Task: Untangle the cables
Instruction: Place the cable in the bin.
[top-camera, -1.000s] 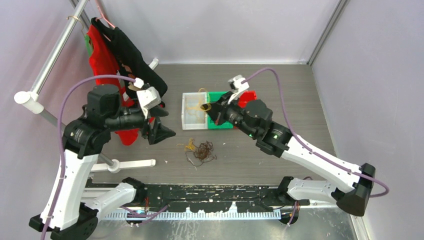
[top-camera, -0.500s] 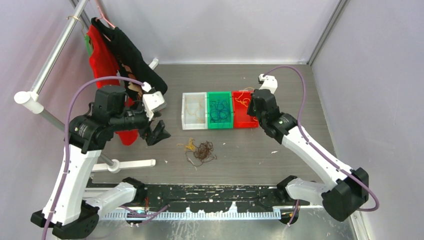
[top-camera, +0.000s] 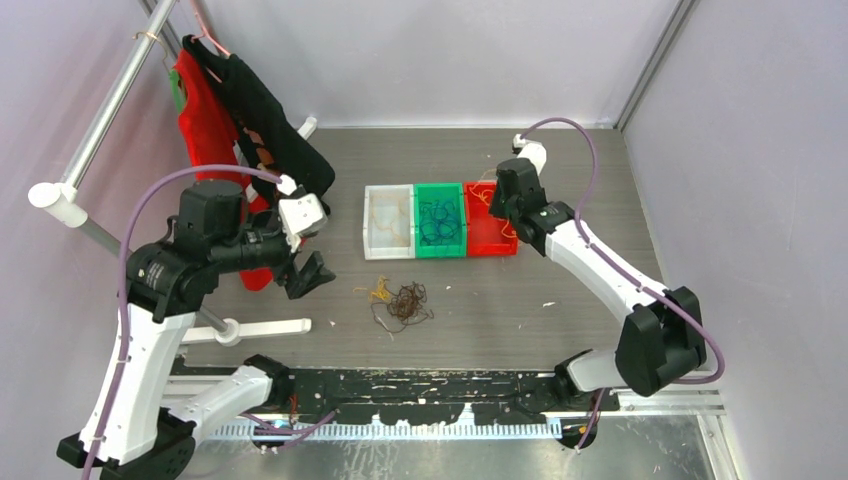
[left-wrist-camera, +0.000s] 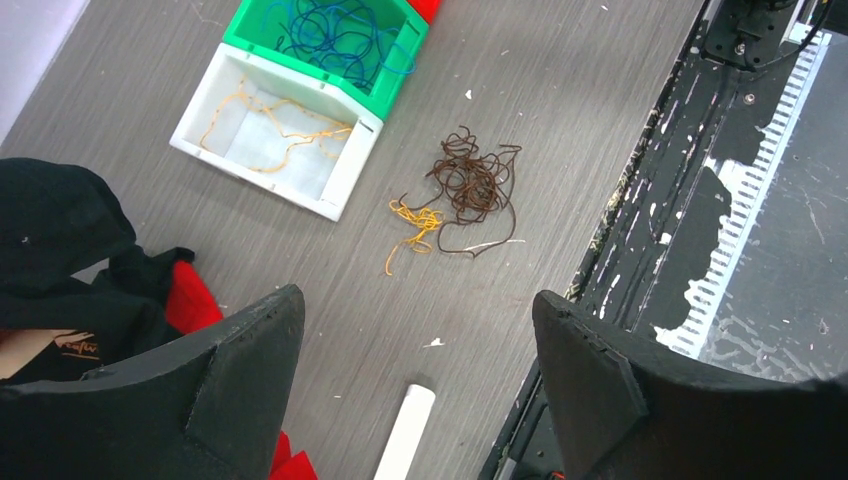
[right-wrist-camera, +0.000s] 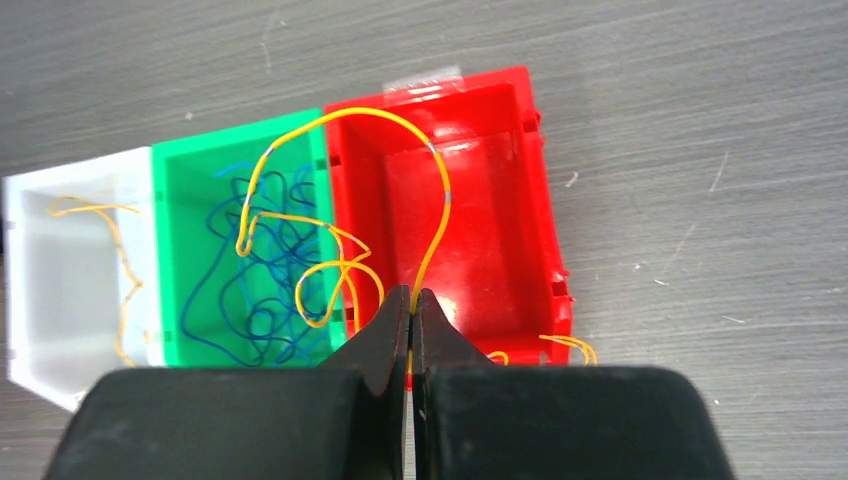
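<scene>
The left end effector (left-wrist-camera: 417, 305) hangs spread wide above the grey wood-grain bench (left-wrist-camera: 560, 90). Beneath it lies the small tangle of thin dark brown and yellow-orange wire cables (left-wrist-camera: 465, 195). They look light, springy and prone to snagging, and are best pinched at a protruding outer loop. Rightward, the right end effector (right-wrist-camera: 411, 300) is pressed together on one thin yellow cable strand (right-wrist-camera: 446, 195) over the red plastic bin (right-wrist-camera: 480, 240).
</scene>
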